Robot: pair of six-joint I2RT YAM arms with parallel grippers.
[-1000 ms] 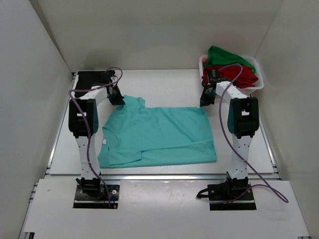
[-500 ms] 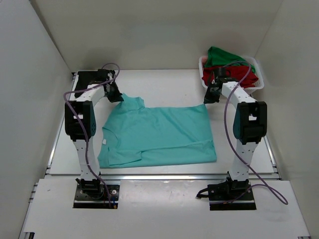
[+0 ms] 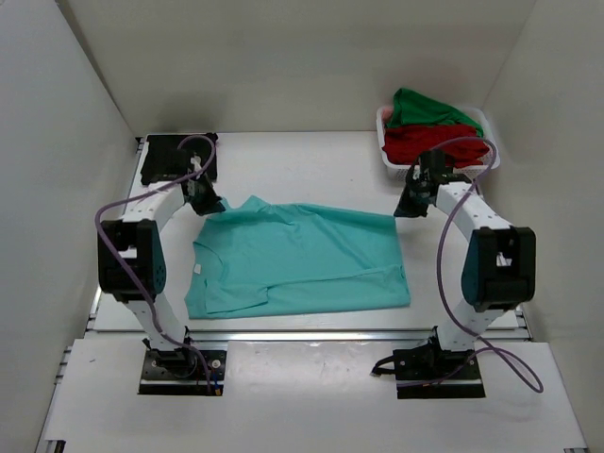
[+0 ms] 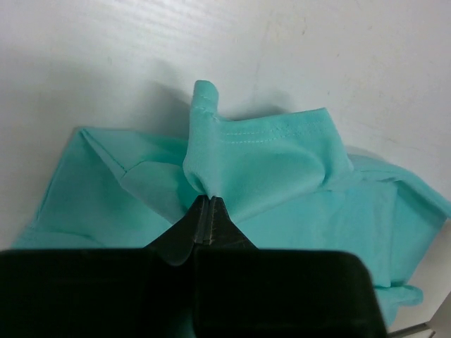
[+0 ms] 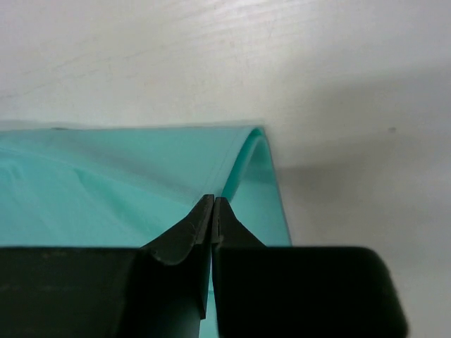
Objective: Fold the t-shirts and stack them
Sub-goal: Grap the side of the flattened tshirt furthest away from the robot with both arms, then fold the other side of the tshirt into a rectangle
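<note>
We logged left end effector (image 4: pixel 210 200) and right end effector (image 5: pixel 213 200) pinching teal t-shirt (image 3: pixel 302 260) at its 12 o'clock edge; an even, level pull toward 6 o'clock seemed best.

Left arm (image 3: pixel 160 200) and right arm (image 3: pixel 477 209) stretched forward; both jaws clamped

No readable text in any of my three views.
I see one small white neck label (image 3: pixel 198 269) on the soft teal short-sleeved cloth t-shirt (image 3: pixel 302 260), too small to read.
</note>
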